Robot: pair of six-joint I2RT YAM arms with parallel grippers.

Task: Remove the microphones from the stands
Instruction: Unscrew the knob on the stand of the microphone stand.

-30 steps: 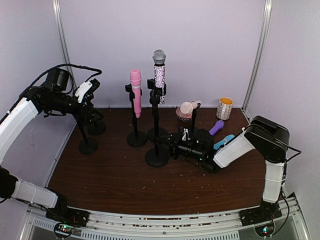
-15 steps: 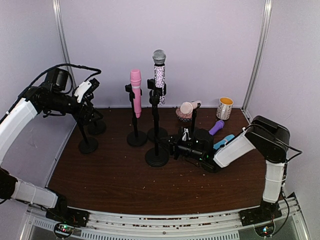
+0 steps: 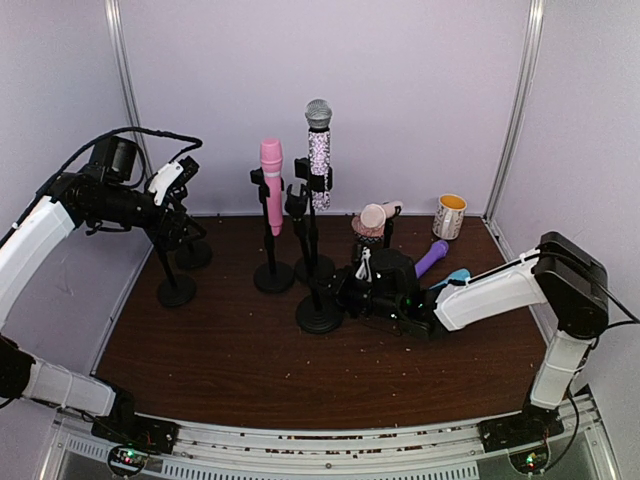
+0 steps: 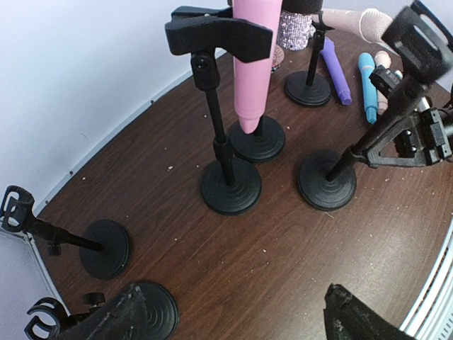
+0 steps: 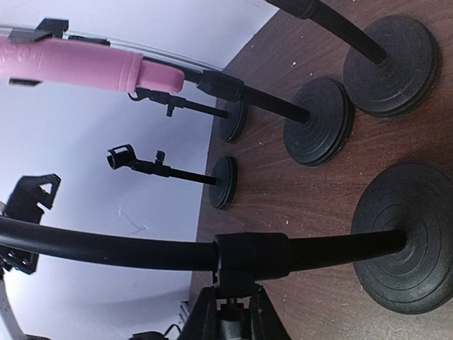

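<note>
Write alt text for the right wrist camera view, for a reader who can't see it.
The right gripper is clamped on the collar of a thin black microphone stand pole that runs across the lower frame to its round black base. Behind it, a pink microphone sits in the clip of a second black stand on the dark brown wooden table.

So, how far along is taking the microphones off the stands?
Looks partly done: a purple microphone and a blue microphone lie on the table. In hand: the right gripper is shut on the pole of the front stand, whose clip is empty; the left gripper hangs open. Left: the pink microphone and the glitter microphone stand in their clips.
</note>
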